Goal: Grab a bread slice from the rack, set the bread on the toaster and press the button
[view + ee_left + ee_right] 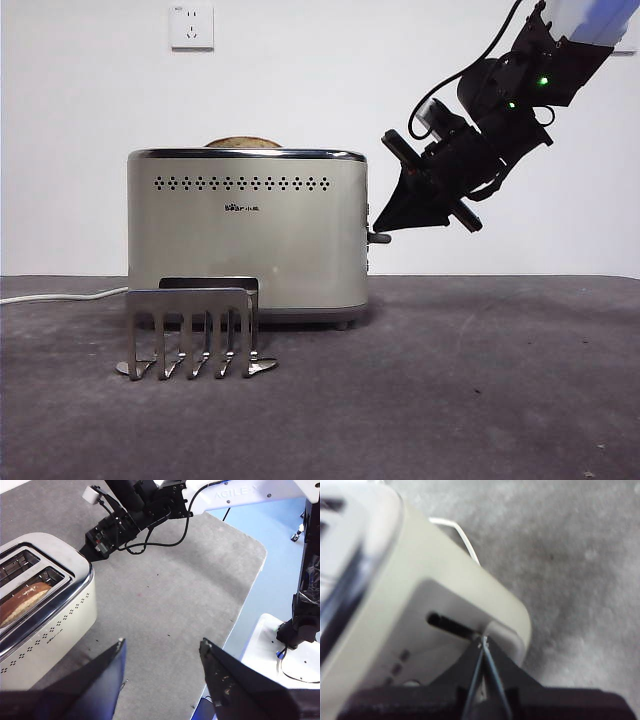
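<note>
The cream toaster (247, 232) stands on the dark table, and the brown slice of bread (243, 143) sits in one of its slots with only the domed top showing; the slice also shows in the left wrist view (20, 602). The empty metal rack (192, 332) stands in front of the toaster. My right gripper (385, 226) is shut, its tip at the toaster's end wall, right above the lever (378, 238); in the right wrist view the gripper (482, 642) touches the lever slot (447, 624). My left gripper (161, 652) is open and empty, high above the table beside the toaster (42, 605).
A white cord (55, 296) runs from the toaster to the left along the table. A wall socket (192, 27) is on the white wall behind. The table's far edge and a blue floor (280, 555) show in the left wrist view.
</note>
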Action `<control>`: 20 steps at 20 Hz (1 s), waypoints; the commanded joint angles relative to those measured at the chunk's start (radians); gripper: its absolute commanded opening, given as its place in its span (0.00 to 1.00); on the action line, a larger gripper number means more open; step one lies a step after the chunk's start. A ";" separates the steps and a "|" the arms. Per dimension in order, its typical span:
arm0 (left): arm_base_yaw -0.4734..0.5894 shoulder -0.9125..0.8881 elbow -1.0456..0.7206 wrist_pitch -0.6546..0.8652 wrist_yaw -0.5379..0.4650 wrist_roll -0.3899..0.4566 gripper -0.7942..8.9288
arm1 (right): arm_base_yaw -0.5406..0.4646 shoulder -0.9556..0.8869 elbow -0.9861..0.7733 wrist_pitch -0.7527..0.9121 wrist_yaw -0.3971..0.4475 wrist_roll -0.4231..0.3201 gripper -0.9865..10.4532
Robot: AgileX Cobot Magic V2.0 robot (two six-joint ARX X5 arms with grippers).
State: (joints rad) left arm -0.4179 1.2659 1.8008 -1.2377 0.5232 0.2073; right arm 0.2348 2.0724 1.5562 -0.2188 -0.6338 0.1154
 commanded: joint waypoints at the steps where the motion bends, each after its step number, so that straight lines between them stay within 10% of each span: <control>1: -0.002 0.000 0.000 -0.004 0.004 -0.002 0.34 | 0.001 0.058 -0.015 -0.031 0.015 -0.020 0.08; 20: -0.002 0.000 0.000 -0.013 0.002 -0.002 0.34 | 0.000 0.093 -0.015 -0.052 0.015 -0.027 0.08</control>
State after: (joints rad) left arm -0.4179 1.2659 1.8008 -1.2491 0.5228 0.2073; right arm 0.2317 2.1139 1.5673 -0.2241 -0.6472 0.1032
